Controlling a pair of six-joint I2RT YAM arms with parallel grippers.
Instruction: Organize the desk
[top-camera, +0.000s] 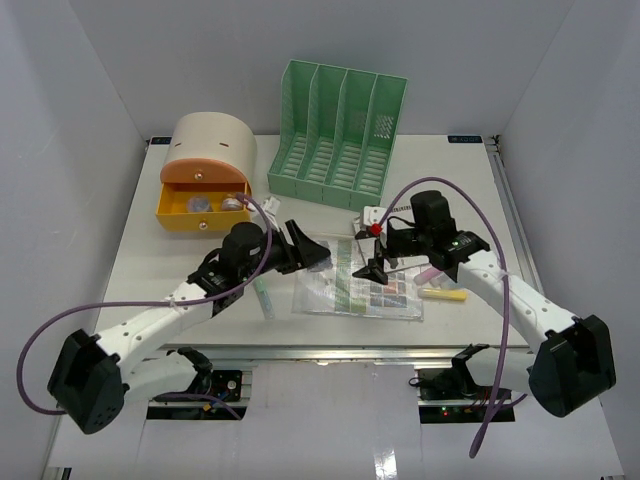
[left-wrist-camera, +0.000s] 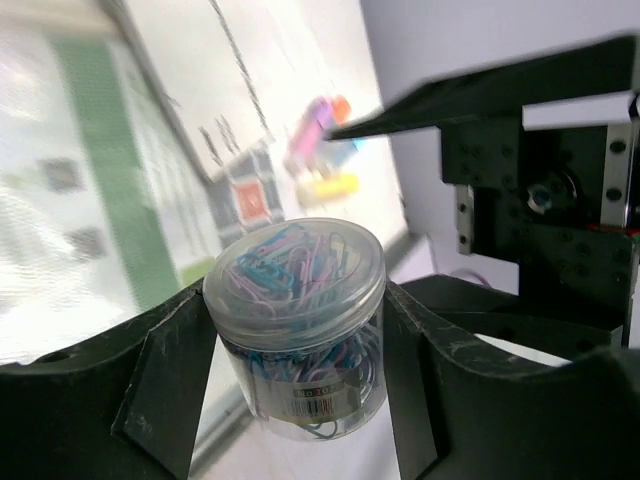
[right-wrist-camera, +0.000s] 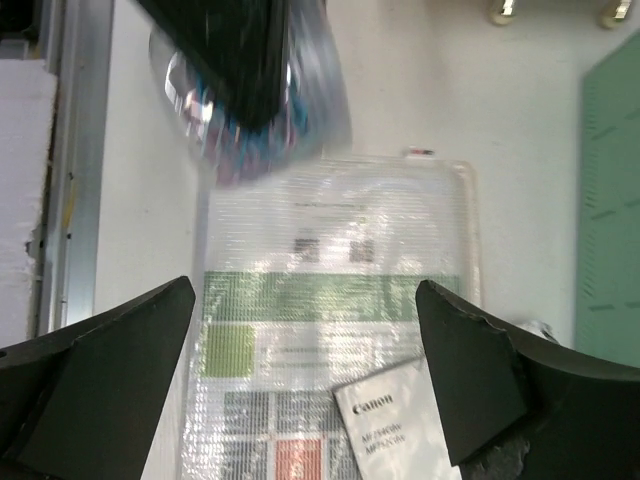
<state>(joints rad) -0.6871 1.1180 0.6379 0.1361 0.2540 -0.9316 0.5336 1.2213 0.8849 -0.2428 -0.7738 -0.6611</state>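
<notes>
My left gripper is shut on a clear round jar of coloured paper clips and holds it above the white desk. In the top view this gripper hangs at the left edge of a clear plastic document sleeve. My right gripper is open and empty over the sleeve, just right of the left gripper. The blurred jar shows at the top of the right wrist view, with a white Canon booklet on top of the sleeve.
A green slotted file rack stands at the back. A cream-and-orange drawer box at back left has its drawer open with small items inside. A green pen, a yellow highlighter and a pink item lie by the sleeve.
</notes>
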